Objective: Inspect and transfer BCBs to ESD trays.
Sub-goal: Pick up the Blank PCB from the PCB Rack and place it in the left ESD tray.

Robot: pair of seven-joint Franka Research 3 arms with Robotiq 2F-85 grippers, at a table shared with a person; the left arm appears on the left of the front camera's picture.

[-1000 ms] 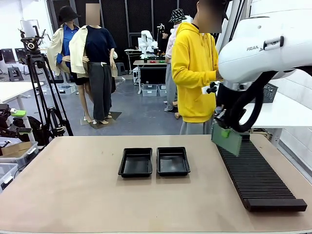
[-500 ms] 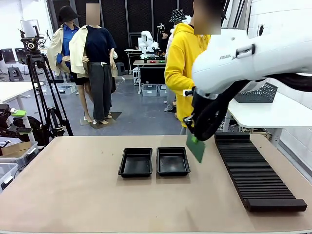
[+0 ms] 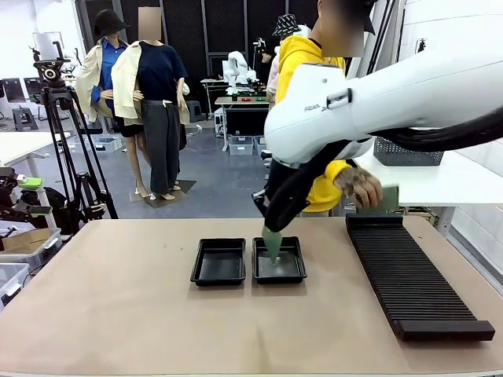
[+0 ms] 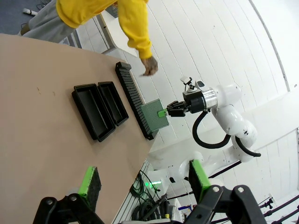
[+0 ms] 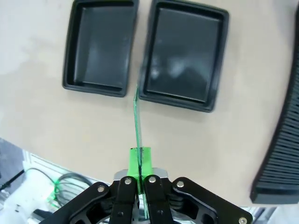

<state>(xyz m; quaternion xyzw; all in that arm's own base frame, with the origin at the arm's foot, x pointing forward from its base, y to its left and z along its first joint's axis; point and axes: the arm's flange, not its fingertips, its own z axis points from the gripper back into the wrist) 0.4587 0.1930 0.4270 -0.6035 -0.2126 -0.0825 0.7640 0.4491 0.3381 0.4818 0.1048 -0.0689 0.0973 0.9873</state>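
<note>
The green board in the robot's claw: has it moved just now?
Yes. The BCB in the right gripper went left, from over the ribbed rack to above the right-hand ESD tray.

Glossy black plastic ESD trays [image 3: 218, 268] on a matt table [image 3: 118, 314].

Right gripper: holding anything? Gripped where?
Yes: the right gripper pinches a BCB by one edge, the rest of the board sticking out free. The left gripper is open, holding nothing.

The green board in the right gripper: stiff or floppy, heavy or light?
Probably stiff: the BCB juts straight from the right gripper, held at one edge, without drooping. Likely light, since that pinch carries it. Thin, so it may tip if stood on edge.
</note>
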